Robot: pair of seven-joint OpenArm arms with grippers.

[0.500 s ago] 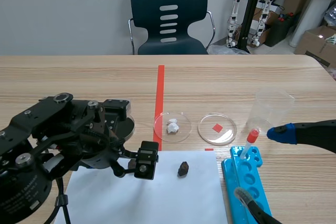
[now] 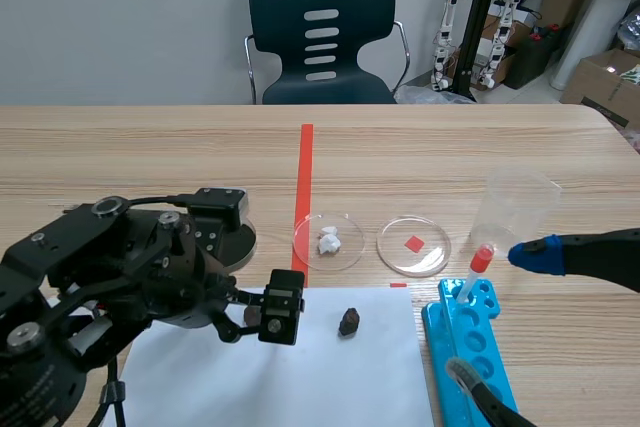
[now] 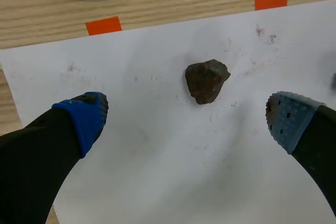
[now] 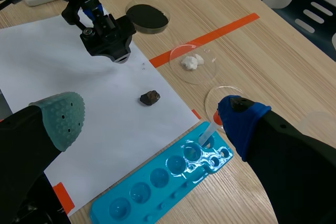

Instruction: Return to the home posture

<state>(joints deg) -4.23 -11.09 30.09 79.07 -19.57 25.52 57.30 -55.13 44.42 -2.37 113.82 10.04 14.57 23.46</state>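
Note:
My left arm [image 2: 150,267] is folded low over the white paper [image 2: 330,377] at the near left. Its gripper [image 3: 186,119] stands open above the paper, and a brown stone [image 3: 207,81] lies loose on the sheet just ahead of the gap between the blue pads. My right gripper [image 4: 152,121] is open too, hovering over the blue well tray [image 2: 470,347], holding nothing. A dark stone [image 2: 348,322] rests on the paper between the two arms; I cannot tell whether it is the one under the left gripper.
Past the paper stand a black dish [image 2: 240,237], a petri dish with white lumps [image 2: 328,240], one with a red square [image 2: 413,245], and a clear cup [image 2: 515,202]. A red-topped pipette [image 2: 475,272] leans in the tray. A chair [image 2: 322,32] stands behind the table.
The left arm's upper links have sunk slightly lower and toward the near left; its wrist has barely shifted. The right arm and the objects are unchanged.

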